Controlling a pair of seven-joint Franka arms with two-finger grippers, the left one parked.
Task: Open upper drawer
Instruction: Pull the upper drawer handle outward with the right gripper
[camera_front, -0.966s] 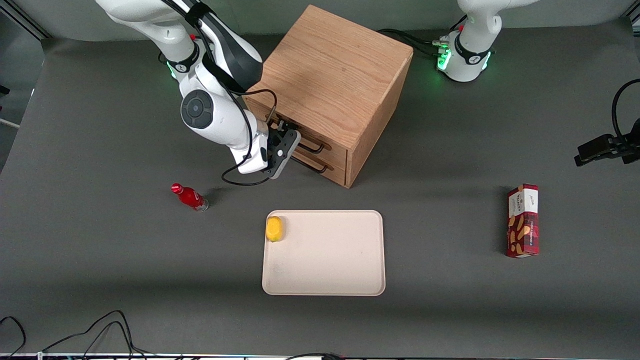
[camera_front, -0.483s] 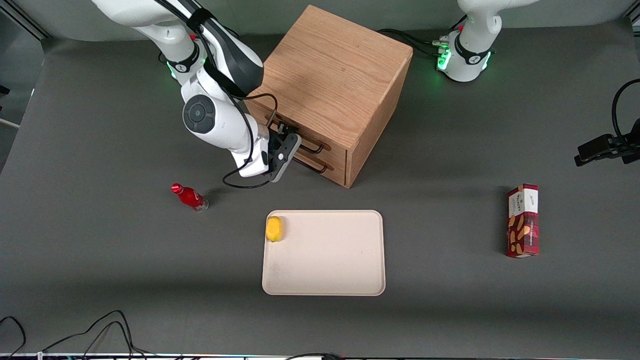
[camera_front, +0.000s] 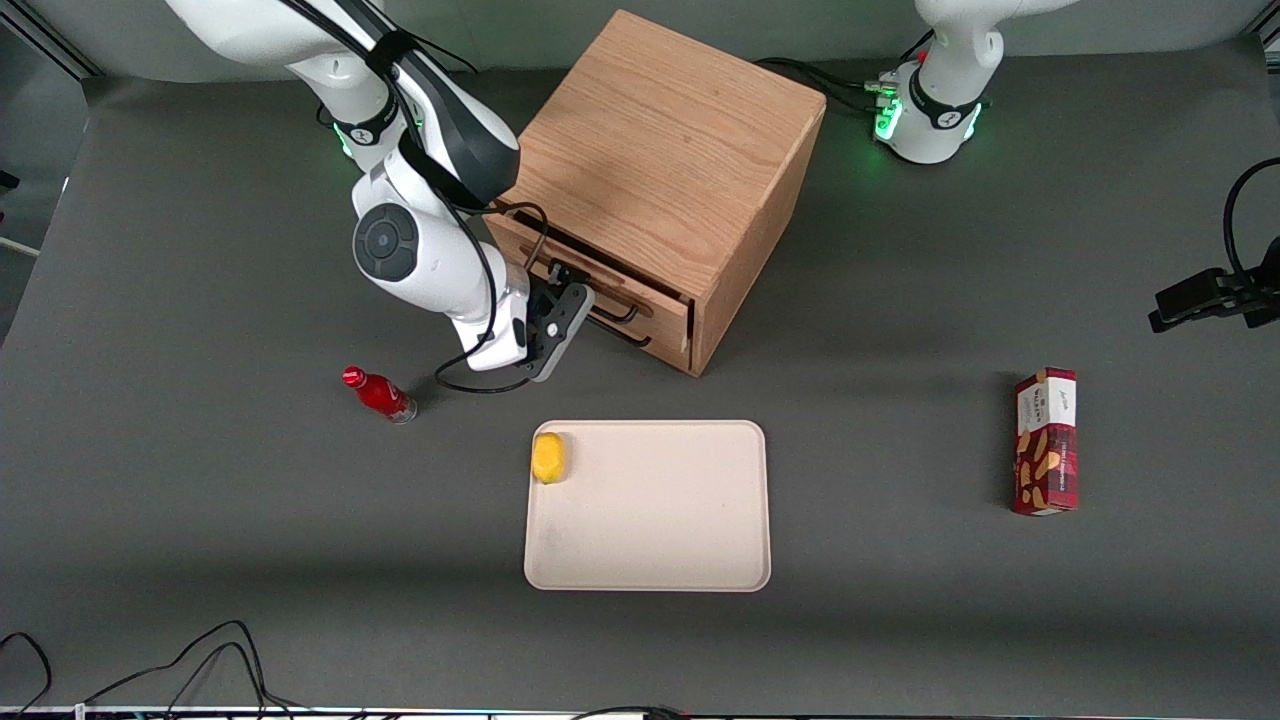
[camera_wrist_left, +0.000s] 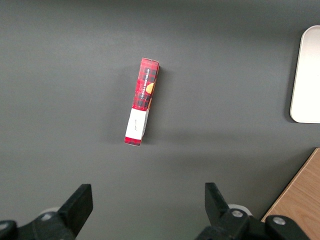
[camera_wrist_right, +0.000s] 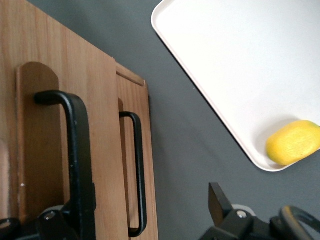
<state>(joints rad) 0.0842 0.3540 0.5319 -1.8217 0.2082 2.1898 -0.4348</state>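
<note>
The wooden cabinet (camera_front: 660, 140) stands mid-table with its two drawers facing the working arm's end and the front camera. The upper drawer (camera_front: 655, 305) sticks out a short way, and a dark gap shows under the cabinet top. My right gripper (camera_front: 566, 278) is at that drawer's black bar handle (camera_front: 615, 312). In the right wrist view the upper drawer front (camera_wrist_right: 50, 100) is close, with its handle (camera_wrist_right: 77, 150) just inside one finger (camera_wrist_right: 50, 220). The gripper (camera_wrist_right: 135, 210) is open; its second finger (camera_wrist_right: 218, 197) stands well off the wood. The lower drawer (camera_wrist_right: 152, 200) and its handle (camera_wrist_right: 137, 165) sit flush.
A cream tray (camera_front: 650, 560) lies nearer the front camera than the cabinet, with a yellow fruit (camera_front: 548, 457) in one corner. A red bottle (camera_front: 380, 394) lies on the table near my arm. A red snack box (camera_front: 1046, 440) rests toward the parked arm's end.
The upper drawer has slid a little way out of the cabinet. My gripper has moved with its handle, away from the cabinet and toward the red bottle.
</note>
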